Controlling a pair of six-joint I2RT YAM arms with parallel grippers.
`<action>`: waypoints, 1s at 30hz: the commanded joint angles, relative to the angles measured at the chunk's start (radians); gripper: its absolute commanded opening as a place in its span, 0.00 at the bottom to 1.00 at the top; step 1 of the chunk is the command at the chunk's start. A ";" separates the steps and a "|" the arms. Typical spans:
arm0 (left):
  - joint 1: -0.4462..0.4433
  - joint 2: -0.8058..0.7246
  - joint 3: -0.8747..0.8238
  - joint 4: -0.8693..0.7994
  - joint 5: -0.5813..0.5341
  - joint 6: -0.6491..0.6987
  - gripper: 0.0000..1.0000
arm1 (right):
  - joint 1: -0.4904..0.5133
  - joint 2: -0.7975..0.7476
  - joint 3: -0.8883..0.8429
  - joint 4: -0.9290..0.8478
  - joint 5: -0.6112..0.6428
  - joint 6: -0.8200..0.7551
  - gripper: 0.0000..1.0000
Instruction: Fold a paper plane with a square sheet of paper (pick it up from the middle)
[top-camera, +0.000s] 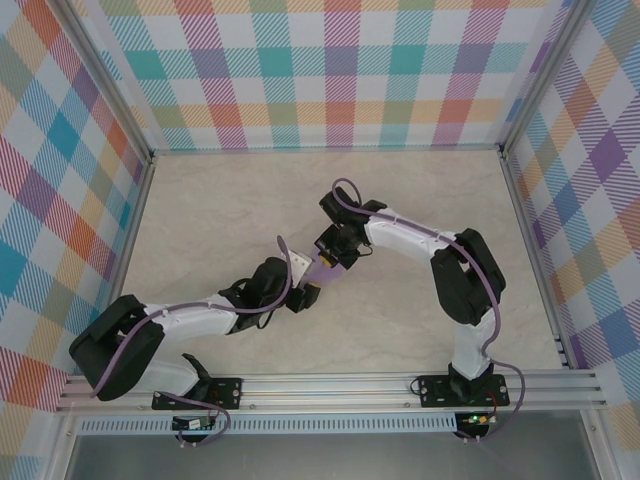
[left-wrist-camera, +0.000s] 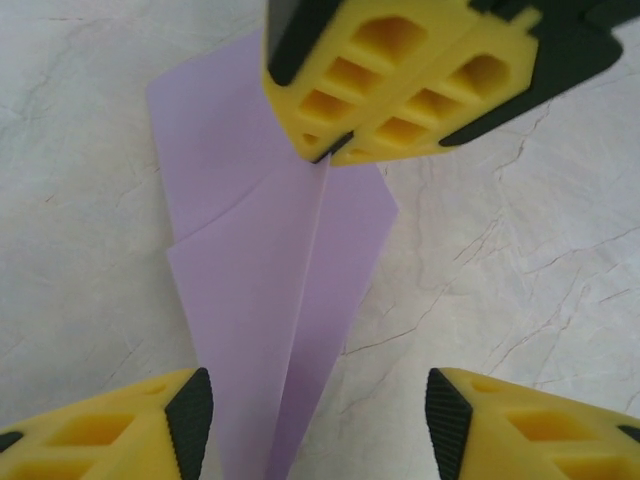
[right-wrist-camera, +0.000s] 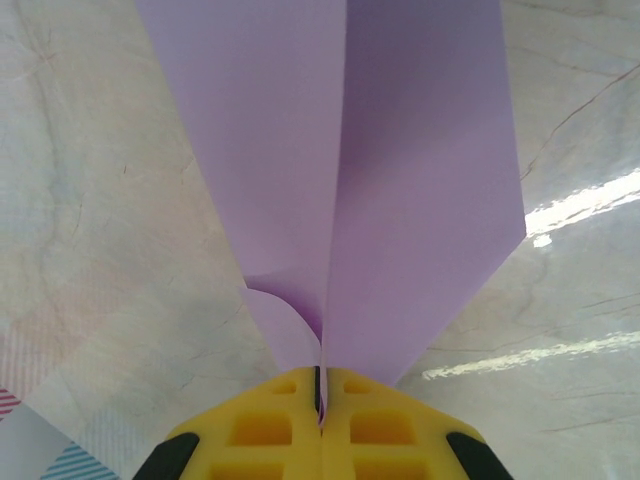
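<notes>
Paper plane (left-wrist-camera: 285, 300): thin matte lavender sheet, folded to a slim dart w/ a sharp ctr crease.

Left wrist view: long axis runs approx top to bottom of frame, leaning slightly. Narrow end points down and runs off the bottom edge. Wide end sits upper left, w/ a blunt corner sticking out at mid right. One overlapping flap edge crosses diagonally at mid left. Right fingers (left-wrist-camera: 345, 140) come in from the top of frame, pressed together on the crease, gripping the plane there. Left fingers (left-wrist-camera: 190, 415) sit at the bottom corners, partly spread, one each side of the narrow end. The pad at frame left is just beside the paper edge; the other is apart from it, over bare worktop (left-wrist-camera: 520, 260).

Right wrist view: plane (right-wrist-camera: 420, 180) fans up from bottom ctr to top of frame, crease near vertical. Its narrow part is pinched btw the right fingers (right-wrist-camera: 325, 425). A small curled flap sits lower left of the crease. Can't tell if the sheet lies flat or is lifted.

Top view: a small lavender strip (top-camera: 334, 266) near frame ctr, btw right fingers (top-camera: 330, 252) and left fingers (top-camera: 308, 296) below-left of it. Axis is hard to read there.

Fingers are yellow plastic blocks w/ cut-out cells and black pads. Worktop is pale, marbled, thin dark veins, some glossy glare.
</notes>
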 joint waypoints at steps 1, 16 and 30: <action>0.010 0.032 0.003 0.069 -0.019 0.052 0.57 | -0.006 0.027 0.032 -0.050 -0.048 -0.021 0.01; 0.020 0.095 0.004 0.103 -0.029 0.066 0.27 | -0.013 0.052 0.063 -0.097 -0.086 -0.068 0.07; 0.022 0.103 0.011 0.076 0.049 0.015 0.10 | -0.056 0.021 0.075 -0.071 -0.109 -0.144 0.46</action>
